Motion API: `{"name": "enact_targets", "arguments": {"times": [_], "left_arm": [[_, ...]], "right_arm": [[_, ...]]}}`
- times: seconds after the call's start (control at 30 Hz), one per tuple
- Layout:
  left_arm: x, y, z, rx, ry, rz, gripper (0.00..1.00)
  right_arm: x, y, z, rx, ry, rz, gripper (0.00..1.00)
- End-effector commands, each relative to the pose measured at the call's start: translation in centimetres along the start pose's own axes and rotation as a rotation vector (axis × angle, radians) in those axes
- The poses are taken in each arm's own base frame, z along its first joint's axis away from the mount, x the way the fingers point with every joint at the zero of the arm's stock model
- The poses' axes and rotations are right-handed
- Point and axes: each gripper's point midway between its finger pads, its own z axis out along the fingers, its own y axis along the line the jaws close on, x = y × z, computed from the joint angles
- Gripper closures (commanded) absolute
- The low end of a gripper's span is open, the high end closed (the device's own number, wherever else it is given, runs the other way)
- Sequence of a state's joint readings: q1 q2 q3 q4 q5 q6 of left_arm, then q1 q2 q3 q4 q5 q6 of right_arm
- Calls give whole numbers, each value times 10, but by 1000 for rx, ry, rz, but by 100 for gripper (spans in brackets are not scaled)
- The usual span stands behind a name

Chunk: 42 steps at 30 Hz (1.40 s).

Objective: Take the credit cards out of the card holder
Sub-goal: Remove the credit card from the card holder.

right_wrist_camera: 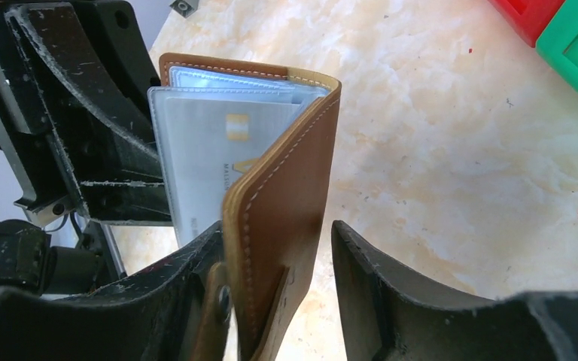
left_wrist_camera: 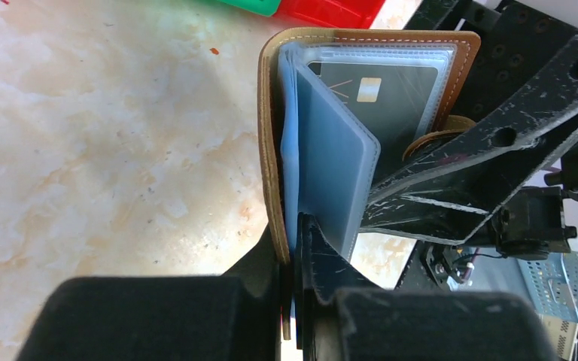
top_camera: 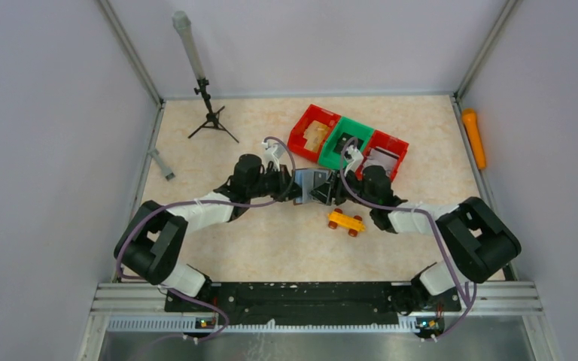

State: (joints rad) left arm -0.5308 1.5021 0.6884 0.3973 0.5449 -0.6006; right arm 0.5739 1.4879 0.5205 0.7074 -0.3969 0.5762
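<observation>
The card holder (top_camera: 313, 185) is held up off the table (top_camera: 256, 241) at the centre of the top view, between the two arms, just above and left of the orange toy car (top_camera: 345, 221) and below the row of red and green bins (top_camera: 333, 147). It is open like a book. The left gripper (left_wrist_camera: 295, 259) is pinched tight at the bottom of its frame on one brown cover together with the blue-grey sleeves. The right gripper (right_wrist_camera: 277, 228) is parted around the other cover, which carries the snap tab: that cover lies against one finger, with a clear gap to the other. A black card (left_wrist_camera: 391, 90) with a chip sits in a clear sleeve at upper right of the left wrist view, and a pale card (right_wrist_camera: 211, 150) shows inside a sleeve at upper left of the right wrist view
</observation>
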Motion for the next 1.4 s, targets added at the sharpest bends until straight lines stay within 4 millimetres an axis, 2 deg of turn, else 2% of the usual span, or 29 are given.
{"name": "enact_targets", "arguments": {"times": [0.0,0.07,0.17,0.27,0.4,0.5,0.57,0.83,1.1,1.27,1.37], "left_arm": [[-25,-26,3,98,-54,65,100],[-25,-26,4,97,-53,63,100],[-24,-25,4,94,-54,57,100],[-26,-23,3,73,-65,48,95],[-33,-14,-3,4,-108,51,79],[-37,-12,-9,-22,-142,57,60],[-37,-11,-12,-25,-150,58,52],[-32,-14,-4,14,-112,54,45],[-26,8,7,-81,-47,21,44],[-22,21,10,-142,-15,3,36],[-19,23,14,-147,10,-15,35]], "right_arm": [[-15,12,7,-32,-33,-43,48],[-16,11,7,-26,-34,-42,49],[-16,6,7,4,-37,-37,57],[-17,-2,6,53,-36,-35,66],[-19,-4,5,69,-49,-38,67],[-20,-7,4,87,-54,-36,71],[-20,-7,4,88,-54,-36,71],[-20,-6,4,83,-52,-32,77],[-19,-8,5,93,-47,-29,87],[-16,-25,8,180,-25,-6,91],[-13,-32,7,209,-21,19,94]]}}
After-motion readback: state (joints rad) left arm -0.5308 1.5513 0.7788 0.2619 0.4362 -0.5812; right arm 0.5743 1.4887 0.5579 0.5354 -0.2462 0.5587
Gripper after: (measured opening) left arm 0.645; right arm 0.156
